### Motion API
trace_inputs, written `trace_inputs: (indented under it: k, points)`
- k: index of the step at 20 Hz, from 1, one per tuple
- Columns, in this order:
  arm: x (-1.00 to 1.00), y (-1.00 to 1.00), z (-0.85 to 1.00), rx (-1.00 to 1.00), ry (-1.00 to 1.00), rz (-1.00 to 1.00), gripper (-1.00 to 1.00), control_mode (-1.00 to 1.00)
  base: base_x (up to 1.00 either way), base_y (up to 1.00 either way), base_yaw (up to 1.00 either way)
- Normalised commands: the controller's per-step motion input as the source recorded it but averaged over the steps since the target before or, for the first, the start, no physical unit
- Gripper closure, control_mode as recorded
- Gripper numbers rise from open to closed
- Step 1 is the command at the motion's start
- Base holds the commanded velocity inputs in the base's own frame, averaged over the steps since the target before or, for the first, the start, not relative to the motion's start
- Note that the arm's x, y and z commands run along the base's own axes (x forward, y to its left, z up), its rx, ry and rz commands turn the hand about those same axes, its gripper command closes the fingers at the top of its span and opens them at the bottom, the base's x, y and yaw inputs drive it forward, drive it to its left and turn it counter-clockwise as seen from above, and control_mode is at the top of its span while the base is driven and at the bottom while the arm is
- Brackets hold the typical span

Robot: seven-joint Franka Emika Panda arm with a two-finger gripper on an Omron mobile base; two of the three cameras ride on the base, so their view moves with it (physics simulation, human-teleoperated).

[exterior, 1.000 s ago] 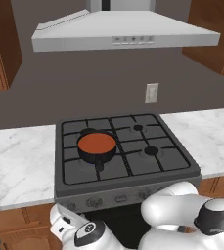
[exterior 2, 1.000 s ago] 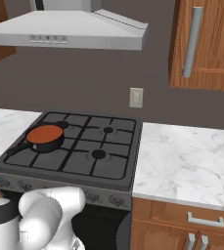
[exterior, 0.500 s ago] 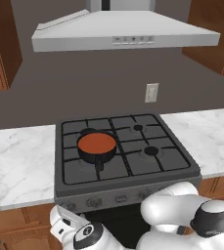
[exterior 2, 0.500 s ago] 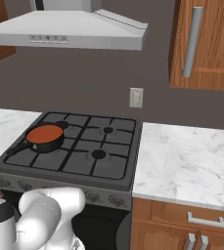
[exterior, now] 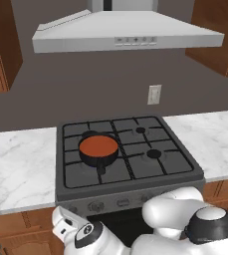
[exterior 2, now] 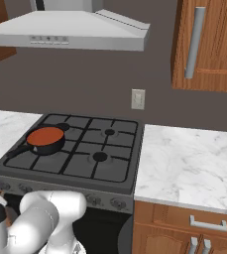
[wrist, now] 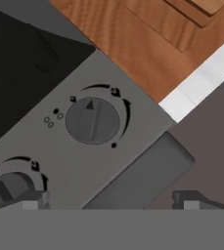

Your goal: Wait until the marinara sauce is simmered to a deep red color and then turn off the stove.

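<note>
Nearest in the hand view, the claw shows as two dark tips at the bottom edge, well apart, nothing between them: it is released. The ends of both tips are in view, but how far they reach toward the panel cannot be told. Just beyond them lies the grey front panel of the stove, with one round knob in full view, a small triangle mark on its face. A second knob sits at the lower left, partly cropped. The markings around both are too small to read. Wood cabinet front and a white strip of the marble surface fill the upper right.

In the left base view the hand hangs low before the stove front, mostly hidden behind the arm's own white body, and the knob row is partly blocked.

Farther back, on the cooktop, the small black pan rests on the front left burner, handle pointing toward the robot. The marinara sauce fills it as a flat orange-red disc. Any flame beneath is hidden by the pan.

Beyond, a wall outlet and the grey range hood above.
</note>
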Motion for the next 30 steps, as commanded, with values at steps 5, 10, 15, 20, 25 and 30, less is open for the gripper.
trace_inputs:
  k: [5,10,15,20,25,30]
  points:
    - [0.06,0.0,-0.15,0.0,-0.02,0.0,-1.0,-1.0,0.0,0.0,0.0]
    - [0.0,0.0,-0.1,0.0,-0.03,0.0,-1.0,-1.0,0.0,0.0,0.0]
    - [0.01,0.0,-0.02,0.0,-0.03,0.0,-1.0,-1.0,0.0,0.0,0.0]
    - [0.05,0.0,-0.04,0.0,-0.02,0.0,-1.0,-1.0,0.0,0.0,0.0]
    - [0.08,0.0,-0.09,0.0,0.0,0.0,-1.0,-1.0,0.0,0.0,0.0]
    - [0.12,0.0,-0.11,0.0,0.0,0.0,-1.0,-1.0,0.0,0.0,0.0]
